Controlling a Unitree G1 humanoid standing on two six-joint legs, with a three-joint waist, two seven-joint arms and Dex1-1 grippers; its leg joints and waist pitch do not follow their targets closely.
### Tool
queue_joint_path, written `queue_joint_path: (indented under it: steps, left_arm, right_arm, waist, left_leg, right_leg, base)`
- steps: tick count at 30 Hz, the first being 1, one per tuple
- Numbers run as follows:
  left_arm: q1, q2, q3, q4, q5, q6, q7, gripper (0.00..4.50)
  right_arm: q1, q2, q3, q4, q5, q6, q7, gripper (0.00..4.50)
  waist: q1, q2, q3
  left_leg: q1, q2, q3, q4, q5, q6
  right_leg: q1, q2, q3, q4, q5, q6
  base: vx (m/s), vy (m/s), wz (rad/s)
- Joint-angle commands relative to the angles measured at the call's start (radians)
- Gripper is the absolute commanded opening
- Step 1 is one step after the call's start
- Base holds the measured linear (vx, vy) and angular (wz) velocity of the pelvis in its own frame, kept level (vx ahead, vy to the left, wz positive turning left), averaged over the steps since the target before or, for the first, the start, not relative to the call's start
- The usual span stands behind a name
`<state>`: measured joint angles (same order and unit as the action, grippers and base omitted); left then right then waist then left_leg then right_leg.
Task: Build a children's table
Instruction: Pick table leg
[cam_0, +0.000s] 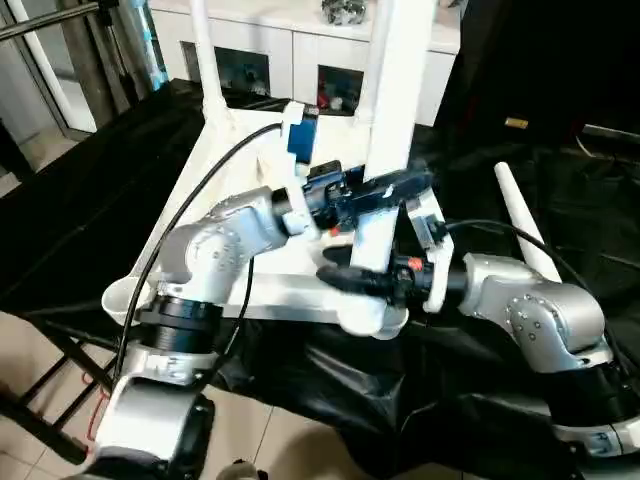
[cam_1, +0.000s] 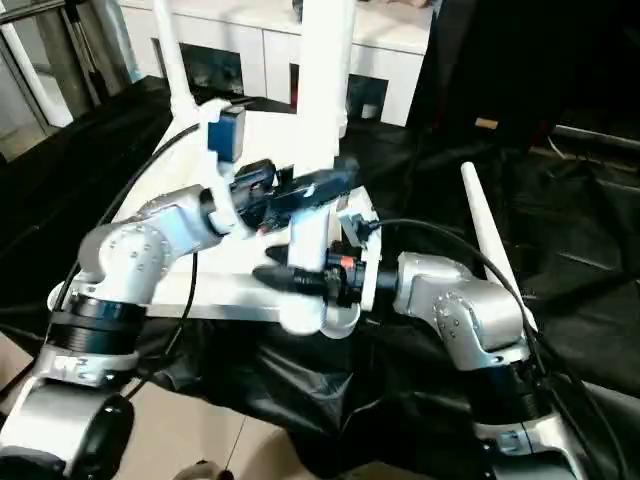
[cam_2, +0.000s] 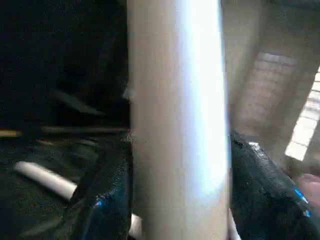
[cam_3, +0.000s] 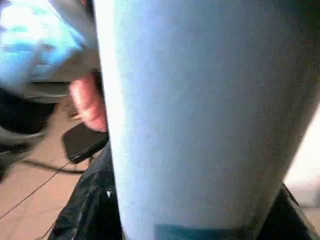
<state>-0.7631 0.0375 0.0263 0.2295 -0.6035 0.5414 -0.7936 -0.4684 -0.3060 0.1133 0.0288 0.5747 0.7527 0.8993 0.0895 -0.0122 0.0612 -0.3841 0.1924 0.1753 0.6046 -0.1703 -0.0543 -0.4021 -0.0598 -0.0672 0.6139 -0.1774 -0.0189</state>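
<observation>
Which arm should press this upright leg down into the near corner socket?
Left. The left gripper clasps the upright leg higher up, so it can push along the leg. The right gripper sits low beside the corner socket, better for steadying.

Soft, even indoor light fills the head views, with daylight entering from about ten o'clock. Glare whitens the upright leg (cam_2: 175, 120) in both wrist views, which are blurred and out of focus.

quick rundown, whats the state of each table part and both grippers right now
tabletop: underside up on the black cover
near leg: upright above the near corner socket, both grippers on it
far legs: upright in the far sockets
spare leg: lying loose
left gripper: clamped on the near leg
right gripper: around it lower down
</observation>
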Motion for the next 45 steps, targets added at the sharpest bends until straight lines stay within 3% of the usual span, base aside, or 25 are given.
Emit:
queue_joint_path:
  steps: [1,7,10,17,18,20,24,29,32,37,42,45]
  left_arm:
    - [-0.029,-0.011,0.009,0.024,0.049,-0.025,0.100,2.68]
    - [-0.025,-0.038,0.021,0.019,0.063,-0.034,0.168,2.33]
    - [-0.015,-0.048,0.012,0.010,0.063,-0.047,0.157,2.00]
    - [0.018,-0.065,-0.015,-0.041,0.040,-0.073,0.107,1.81]
    - [0.019,-0.064,-0.017,-0.045,0.039,-0.076,0.098,1.80]
    - [0.018,-0.058,-0.019,-0.043,0.042,-0.079,0.092,1.79]
    - [0.013,-0.034,-0.027,-0.042,0.045,-0.084,0.053,1.79]
    - [0.026,-0.029,-0.042,-0.070,0.026,-0.064,0.019,1.79]
    - [0.030,-0.027,-0.050,-0.077,0.022,-0.061,0.006,1.79]
    - [0.030,-0.025,-0.053,-0.077,0.017,-0.056,-0.002,1.79]
    - [0.031,-0.021,-0.052,-0.080,0.015,-0.049,-0.008,1.78]
    - [0.030,-0.020,-0.051,-0.080,0.013,-0.047,-0.009,1.78]
  right_arm:
    - [-0.004,0.002,-0.019,-0.002,-0.017,-0.022,-0.022,1.91]
    - [-0.013,0.008,-0.019,0.010,-0.027,-0.034,-0.043,1.89]
    - [-0.016,0.011,-0.020,0.015,-0.033,-0.040,-0.052,1.88]
    - [-0.025,0.016,-0.027,0.031,-0.058,-0.059,-0.087,1.88]
    - [-0.033,0.023,-0.042,0.047,-0.054,-0.053,-0.103,2.58]
    - [-0.038,0.018,-0.048,0.053,-0.050,-0.047,-0.099,2.58]
    - [-0.049,-0.025,-0.059,0.049,-0.029,0.007,-0.068,3.02]
    - [-0.038,-0.076,-0.050,0.021,-0.010,0.048,-0.008,3.02]
    - [-0.033,-0.087,-0.045,0.014,-0.005,0.057,0.002,3.02]
    - [-0.028,-0.097,-0.043,0.017,-0.001,0.050,0.004,3.02]
    - [-0.035,-0.094,-0.040,0.016,-0.006,0.051,0.015,3.02]
    - [-0.033,-0.095,-0.039,0.014,-0.005,0.054,0.016,2.68]
  waist:
    - [0.002,-0.012,-0.079]
    - [0.004,-0.016,-0.079]
    - [0.004,-0.016,-0.077]
    - [0.002,-0.015,-0.079]
    - [0.002,-0.014,-0.078]
    - [0.000,-0.013,-0.078]
    - [0.002,-0.012,-0.078]
    - [0.005,-0.016,-0.079]
    - [0.005,-0.020,-0.077]
    - [0.003,-0.019,-0.077]
    - [0.004,-0.016,-0.079]
    - [0.004,-0.017,-0.078]
  left_leg:
    - [0.014,0.033,-0.009,-0.061,-0.111,0.015]
    - [0.013,0.033,-0.007,-0.059,-0.094,0.032]
    - [0.013,0.033,-0.007,-0.060,-0.106,0.032]
    - [0.013,0.034,-0.007,-0.060,-0.101,0.033]
    - [0.014,0.033,-0.007,-0.060,-0.104,0.033]
    - [0.015,0.034,-0.008,-0.061,-0.111,0.030]
    - [0.017,0.034,-0.007,-0.061,-0.111,0.031]
    - [0.014,0.035,-0.007,-0.060,-0.095,0.039]
    - [0.014,0.034,-0.006,-0.059,-0.104,0.039]
    - [0.014,0.034,-0.006,-0.059,-0.111,0.033]
    - [0.014,0.034,-0.007,-0.058,-0.098,0.037]
    - [0.014,0.034,-0.007,-0.058,-0.102,0.037]
  right_leg:
    - [0.063,-0.077,0.048,-0.071,-0.178,-0.165]
    - [0.062,-0.078,0.048,-0.070,-0.159,-0.176]
    - [0.062,-0.078,0.047,-0.073,-0.184,-0.171]
    - [0.061,-0.078,0.047,-0.071,-0.171,-0.173]
    - [0.060,-0.077,0.048,-0.072,-0.169,-0.175]
    - [0.059,-0.077,0.047,-0.072,-0.179,-0.176]
    - [0.061,-0.075,0.048,-0.071,-0.169,-0.176]
    - [0.064,-0.077,0.048,-0.066,-0.142,-0.184]
    - [0.063,-0.079,0.048,-0.069,-0.172,-0.181]
    - [0.061,-0.078,0.048,-0.073,-0.205,-0.168]
    - [0.061,-0.077,0.048,-0.069,-0.168,-0.177]
    - [0.061,-0.077,0.047,-0.069,-0.168,-0.181]
  base:
    - [0.000,0.000,0.00]
    - [0.000,0.000,0.00]
    - [0.000,0.000,0.00]
    - [0.000,0.000,0.00]
    - [0.000,0.000,0.00]
    - [0.000,0.000,0.00]
    - [0.000,0.000,0.00]
    - [0.000,0.000,0.00]
    - [0.000,0.000,0.00]
    - [0.000,0.000,0.00]
    - [0.000,0.000,0.00]
    - [0.000,0.000,0.00]
